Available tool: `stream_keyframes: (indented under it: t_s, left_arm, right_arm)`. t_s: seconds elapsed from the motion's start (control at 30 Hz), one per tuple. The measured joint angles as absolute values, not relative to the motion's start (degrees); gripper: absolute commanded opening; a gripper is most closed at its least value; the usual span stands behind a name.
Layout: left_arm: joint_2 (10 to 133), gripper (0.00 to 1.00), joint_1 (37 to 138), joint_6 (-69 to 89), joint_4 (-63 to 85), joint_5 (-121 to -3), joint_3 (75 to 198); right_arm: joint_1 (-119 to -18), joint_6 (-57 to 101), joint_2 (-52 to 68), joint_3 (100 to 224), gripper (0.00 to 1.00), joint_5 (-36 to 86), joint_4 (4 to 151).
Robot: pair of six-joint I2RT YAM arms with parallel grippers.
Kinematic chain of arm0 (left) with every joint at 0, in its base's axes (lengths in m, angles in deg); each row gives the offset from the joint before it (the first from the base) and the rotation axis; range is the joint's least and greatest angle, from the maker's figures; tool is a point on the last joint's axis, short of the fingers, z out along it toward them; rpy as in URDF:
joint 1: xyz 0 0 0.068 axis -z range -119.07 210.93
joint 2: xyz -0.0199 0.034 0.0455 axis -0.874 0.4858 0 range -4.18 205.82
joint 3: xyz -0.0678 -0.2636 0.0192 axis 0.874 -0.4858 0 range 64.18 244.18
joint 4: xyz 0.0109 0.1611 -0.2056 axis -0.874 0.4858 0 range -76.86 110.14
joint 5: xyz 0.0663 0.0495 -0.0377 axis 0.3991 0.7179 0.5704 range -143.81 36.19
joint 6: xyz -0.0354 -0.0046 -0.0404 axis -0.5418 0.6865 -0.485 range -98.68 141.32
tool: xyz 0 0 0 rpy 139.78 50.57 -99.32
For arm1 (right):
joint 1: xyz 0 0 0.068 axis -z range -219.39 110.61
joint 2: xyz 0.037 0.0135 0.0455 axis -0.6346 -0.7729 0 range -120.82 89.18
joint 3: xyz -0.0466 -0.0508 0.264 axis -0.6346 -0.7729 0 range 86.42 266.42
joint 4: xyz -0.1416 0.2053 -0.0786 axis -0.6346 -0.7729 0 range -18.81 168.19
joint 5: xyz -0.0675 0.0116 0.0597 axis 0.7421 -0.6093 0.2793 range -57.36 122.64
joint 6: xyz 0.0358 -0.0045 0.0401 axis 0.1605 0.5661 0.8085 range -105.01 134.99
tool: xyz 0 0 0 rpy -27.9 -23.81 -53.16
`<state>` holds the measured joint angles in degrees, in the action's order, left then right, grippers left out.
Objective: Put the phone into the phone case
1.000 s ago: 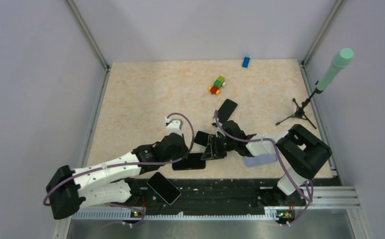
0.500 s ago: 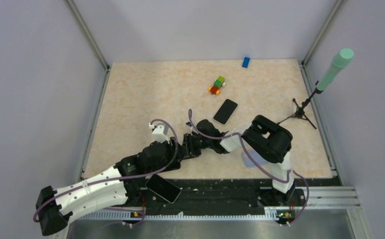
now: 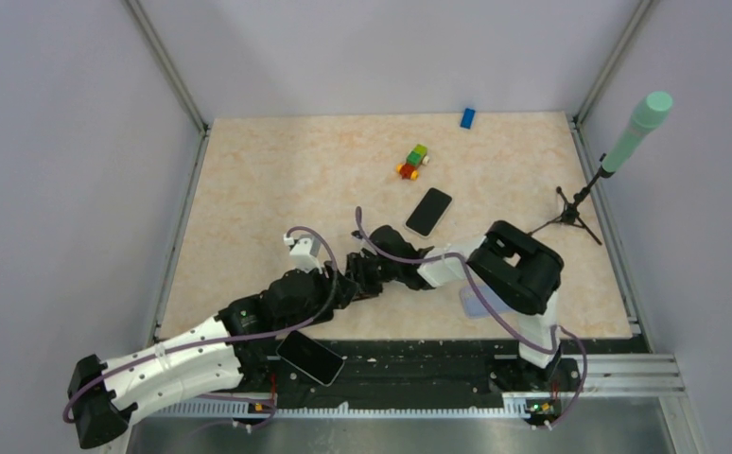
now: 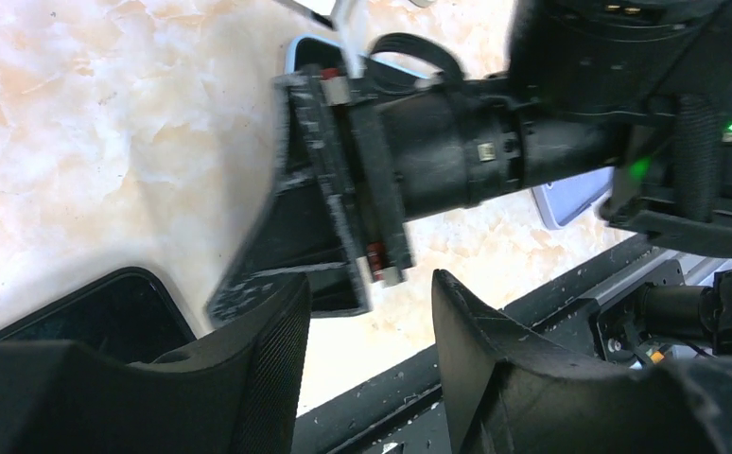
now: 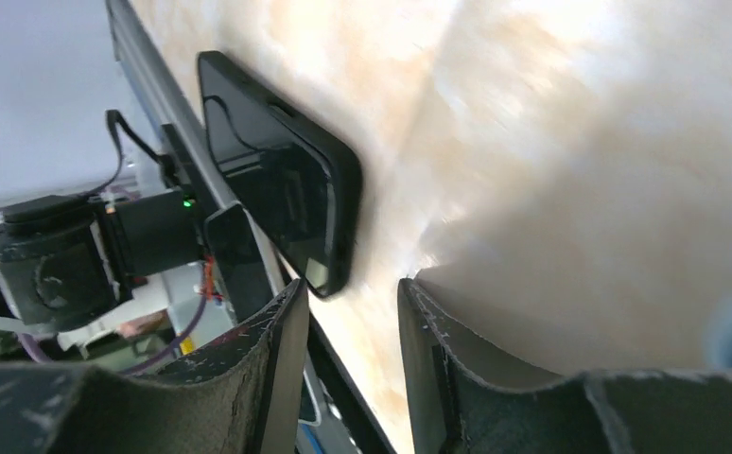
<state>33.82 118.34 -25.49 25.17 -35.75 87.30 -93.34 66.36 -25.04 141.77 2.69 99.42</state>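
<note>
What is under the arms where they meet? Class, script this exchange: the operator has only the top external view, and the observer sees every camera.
Observer: A dark phone lies flat on the table, close beside the left tool.
Operator: Is either arm holding it?
Observer: No. The left wrist view shows the left tool's jaws apart with nothing between them.
Operator: And the other one?
Observer: Its wrist view shows the right tool open and empty too, with the dark phone's end just ahead of its fingers.
</note>
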Motion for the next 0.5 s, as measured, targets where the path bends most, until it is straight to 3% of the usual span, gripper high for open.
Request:
stream_keyframes:
  t_s: [0.27, 0.5]
  left_arm:
    - [34.7, 0.53, 118.3, -25.3, 24.8, -36.8, 87.2]
    - [38.0, 0.53, 118.3, -25.2, 23.0, -38.0, 86.9]
  right_arm:
    - [-86.8, 59.4, -8.6, 129.9, 0.48, 11.4, 87.1]
    - [-81.8, 51.8, 8.7, 125.9, 0.52, 25.7, 65.2]
